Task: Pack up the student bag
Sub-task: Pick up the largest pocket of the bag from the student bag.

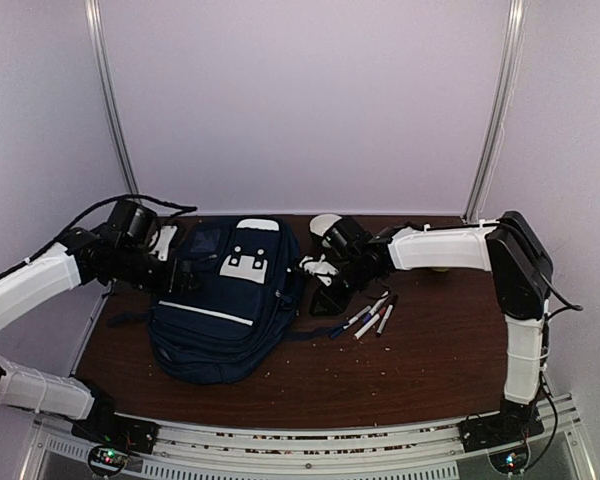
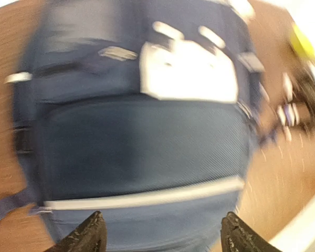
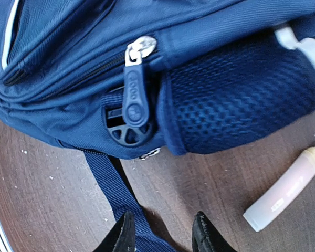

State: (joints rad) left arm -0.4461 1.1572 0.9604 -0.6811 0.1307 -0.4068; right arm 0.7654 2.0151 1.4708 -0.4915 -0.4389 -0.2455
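Note:
The student bag (image 1: 225,305) lies flat on the brown table, navy blue with a white stripe and a white patch (image 1: 245,262) near its top. My left gripper (image 1: 177,272) hovers over the bag's left upper side. In the blurred left wrist view the bag (image 2: 142,142) fills the frame and the gripper (image 2: 161,234) is open wide and empty. My right gripper (image 1: 323,287) is at the bag's right side. In the right wrist view it (image 3: 163,237) is open and empty above the table, close to a zip pull (image 3: 135,90), a mesh side pocket (image 3: 241,100) and a blue strap (image 3: 107,181).
Several markers (image 1: 367,318) lie on the table right of the bag; one pale marker (image 3: 286,189) lies beside the right gripper. A white object (image 1: 325,224) sits at the back behind the right wrist. A yellow object (image 2: 302,39) shows blurred beyond the bag.

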